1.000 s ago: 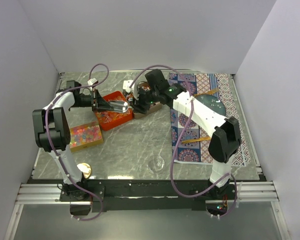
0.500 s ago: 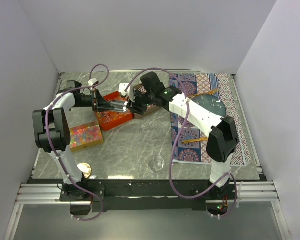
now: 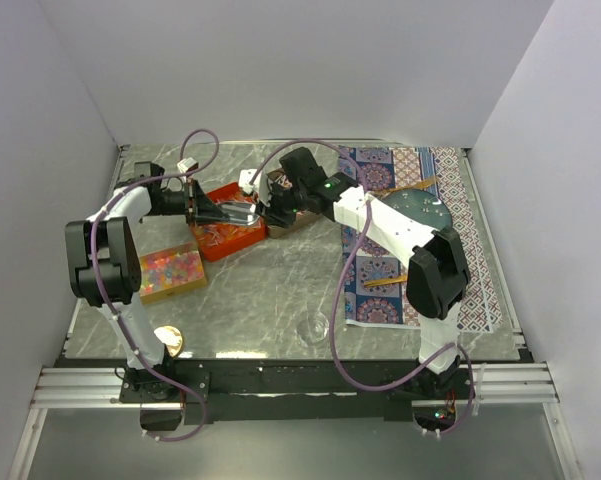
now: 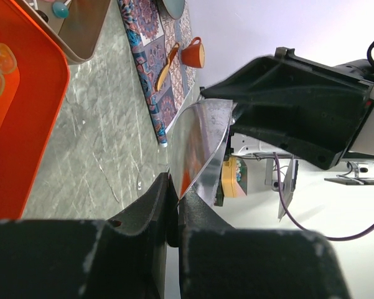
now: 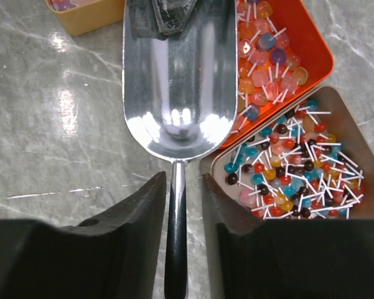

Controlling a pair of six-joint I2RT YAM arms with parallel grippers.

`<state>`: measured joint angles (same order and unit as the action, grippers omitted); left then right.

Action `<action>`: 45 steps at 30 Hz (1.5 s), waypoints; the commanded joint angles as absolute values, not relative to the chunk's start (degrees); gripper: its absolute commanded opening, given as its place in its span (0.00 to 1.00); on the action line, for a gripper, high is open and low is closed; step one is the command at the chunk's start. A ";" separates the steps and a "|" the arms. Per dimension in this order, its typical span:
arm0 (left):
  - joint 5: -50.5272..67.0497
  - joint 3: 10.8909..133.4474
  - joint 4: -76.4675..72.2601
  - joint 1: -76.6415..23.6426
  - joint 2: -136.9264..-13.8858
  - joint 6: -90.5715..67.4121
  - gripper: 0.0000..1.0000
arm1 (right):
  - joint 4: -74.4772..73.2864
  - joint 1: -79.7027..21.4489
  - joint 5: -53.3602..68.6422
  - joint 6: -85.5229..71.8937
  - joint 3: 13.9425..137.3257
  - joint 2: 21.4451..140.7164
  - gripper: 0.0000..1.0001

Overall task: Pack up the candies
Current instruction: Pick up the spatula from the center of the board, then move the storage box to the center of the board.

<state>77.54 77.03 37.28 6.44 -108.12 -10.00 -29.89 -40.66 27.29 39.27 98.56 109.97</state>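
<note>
Tightly, left claw (image 4: 174,190) pinches scoop (image 5: 174,81); right claw (image 5: 183,180), ajar, straddles its handle.

Multicoloured candies (image 5: 286,168), orange tray (image 5: 315,43), silver scoop (image 5: 174,81)

Three containers are sitting on the table: one orange tray (image 5: 311,38), one tan tray (image 5: 343,117) touching it and one yellow box (image 3: 176,290) near it, while the candies (image 5: 286,168) are lying too thickly to count. One metal scoop (image 5: 177,75) is hanging over the orange tray's edge. Well apart from the orange tray, one patterned mat (image 3: 378,300) is carrying one teal plate (image 3: 430,213), two gold spoons (image 3: 417,186) and one orange mug (image 4: 193,53).
</note>
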 commanded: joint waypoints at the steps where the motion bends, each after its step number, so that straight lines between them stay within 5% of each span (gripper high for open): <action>1: 78.49 76.64 36.04 5.98 -104.50 -9.93 0.01 | -29.53 -40.43 29.27 38.85 101.16 109.95 0.26; 4: 78.05 76.99 36.21 5.98 -104.85 -9.93 0.01 | -29.97 -40.43 30.05 39.29 101.34 109.95 0.13; 6: 75.69 78.21 37.34 5.80 -105.20 -9.41 0.19 | -30.32 -40.52 30.32 39.81 101.51 109.86 0.00; 8: 67.47 83.63 43.89 6.06 -105.90 -6.44 0.52 | -30.41 -40.34 29.97 39.81 101.43 109.69 0.00; 14: 43.80 94.22 52.90 9.83 -104.95 2.45 0.72 | -32.77 -38.24 28.39 41.30 99.23 106.97 0.00; 24: 26.55 85.52 60.99 16.96 -101.42 39.93 0.68 | -33.66 -36.48 28.21 41.13 94.04 102.92 0.00; 33: 19.34 82.01 57.57 17.05 -103.35 49.04 0.64 | -33.13 -36.48 27.69 40.61 92.82 102.31 0.00; 37: 17.49 76.75 51.87 15.82 -103.36 49.92 0.53 | -33.48 -36.47 27.25 40.87 91.94 101.52 0.00; 40: 17.75 73.40 48.96 14.33 -102.75 51.41 0.33 | -33.92 -36.21 26.98 41.40 91.32 100.73 0.00; 45: 19.86 68.91 47.20 12.40 -100.81 53.88 0.24 | -34.19 -35.95 26.19 41.75 89.65 99.58 0.00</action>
